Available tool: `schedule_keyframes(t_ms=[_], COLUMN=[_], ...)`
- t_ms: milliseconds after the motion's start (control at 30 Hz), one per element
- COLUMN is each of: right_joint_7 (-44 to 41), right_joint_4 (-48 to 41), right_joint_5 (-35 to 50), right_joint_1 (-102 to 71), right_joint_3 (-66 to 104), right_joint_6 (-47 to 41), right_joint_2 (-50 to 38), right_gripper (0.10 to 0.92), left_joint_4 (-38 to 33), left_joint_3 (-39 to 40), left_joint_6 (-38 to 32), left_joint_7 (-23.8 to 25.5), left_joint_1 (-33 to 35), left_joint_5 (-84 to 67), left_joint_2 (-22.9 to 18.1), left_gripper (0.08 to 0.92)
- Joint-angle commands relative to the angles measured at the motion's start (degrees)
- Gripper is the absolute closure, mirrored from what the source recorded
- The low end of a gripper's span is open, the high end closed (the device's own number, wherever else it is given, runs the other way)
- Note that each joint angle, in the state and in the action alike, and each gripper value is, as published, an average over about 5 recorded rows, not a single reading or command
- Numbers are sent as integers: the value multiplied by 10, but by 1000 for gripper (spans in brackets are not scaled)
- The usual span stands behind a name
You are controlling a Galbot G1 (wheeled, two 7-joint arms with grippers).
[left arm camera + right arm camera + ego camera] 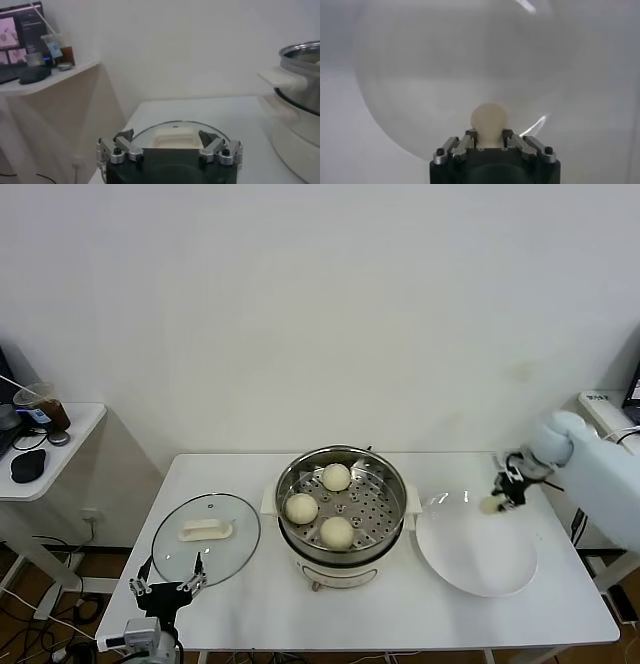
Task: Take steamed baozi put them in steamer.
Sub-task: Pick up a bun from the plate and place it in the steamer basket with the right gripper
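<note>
I hold the last bun (490, 504) in the right gripper (503, 493), fingers closed narrowly on its two sides; the right wrist view shows the bun (489, 121) pinched between the fingertips with the plate (420, 75) below it. In the head view the bun hangs above the far edge of the plate (478, 569), apparently clear of its surface.

The steamer (341, 500) lies to the left of the gripper, near but apart from the plate. Three buns already sit on its perforated tray: one at the back (336, 477), one at the left (301, 508), one at the front (337, 532). The free space on the tray is its right side, the side facing the carrying arm. I judge the coming move to be a lift and leftward carry over the steamer rim, then a descent onto that open right portion.

The left gripper (166, 587) is parked at the front left, fingers spread wide, just before the glass lid (206, 531). The right arm is the only one positioned for the transfer.
</note>
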Motion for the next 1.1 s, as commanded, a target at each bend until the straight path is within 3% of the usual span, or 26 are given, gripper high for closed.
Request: schedule_keyframes(t_ms=[33, 200, 367, 733, 1100], right_joint_7=[-2, 16, 33, 73, 125], right_joint_4=[142, 194, 199, 210, 157], right_joint_5=[286, 404, 444, 373, 347], right_joint_1=[289, 409, 431, 335, 263], right_joint_3=[-269, -369, -391, -420, -387], right_joint_6=[-121, -180, -220, -252, -258], right_joint_2=[29, 86, 133, 161, 190], right_gripper=[677, 672, 673, 676, 675], left_joint_4=[-12, -30, -46, -47, -34], left_joint_3=[1, 0, 4, -1, -1], left_joint_6=[-1, 1, 3, 4, 5], left_joint_7=[-2, 1, 5, 5, 5], left_joint_1=[2, -1, 0, 4, -5], left_joint_5=[-1, -10, -10, -16, -19], left_joint_2=[4, 6, 5, 7, 2], left_gripper=[177, 177, 177, 177, 177])
